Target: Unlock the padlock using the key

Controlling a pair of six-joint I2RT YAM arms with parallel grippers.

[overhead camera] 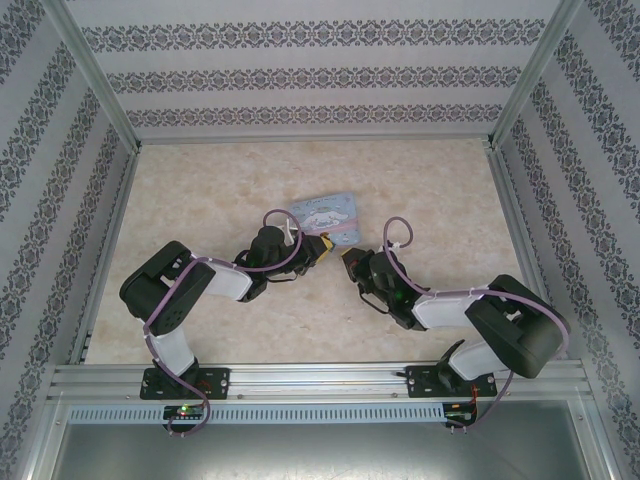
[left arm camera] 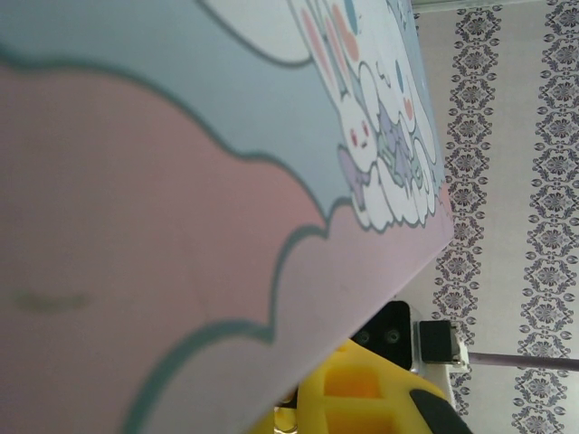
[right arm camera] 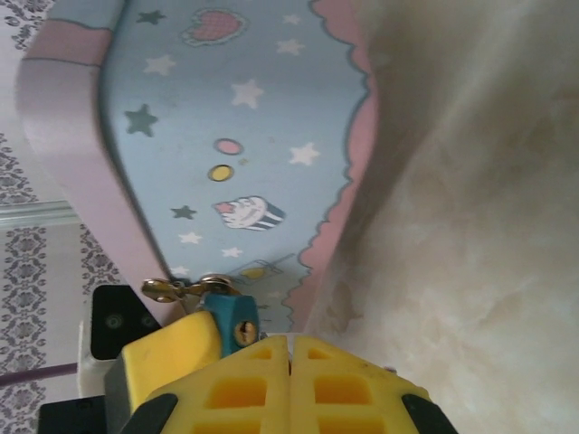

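Yellow right tool (right arm camera: 289, 342) fingers together beside teal padlock (right arm camera: 233, 322) & key (right arm camera: 172, 289); left tool (overhead camera: 322, 244) state unclear.

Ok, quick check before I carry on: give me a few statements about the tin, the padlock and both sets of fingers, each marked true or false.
1. The right fingers are pressed together. True.
2. The tin sits against the back wall. False: it lies mid-table, away from the walls.
3. The padlock is by the tin's rim, right beside the right fingers. True.
4. The tin is plain red. False: it is pale blue and pink with a cartoon print.
5. The left fingers are parked back by that arm's base. False: they reach out to the tin's near edge.
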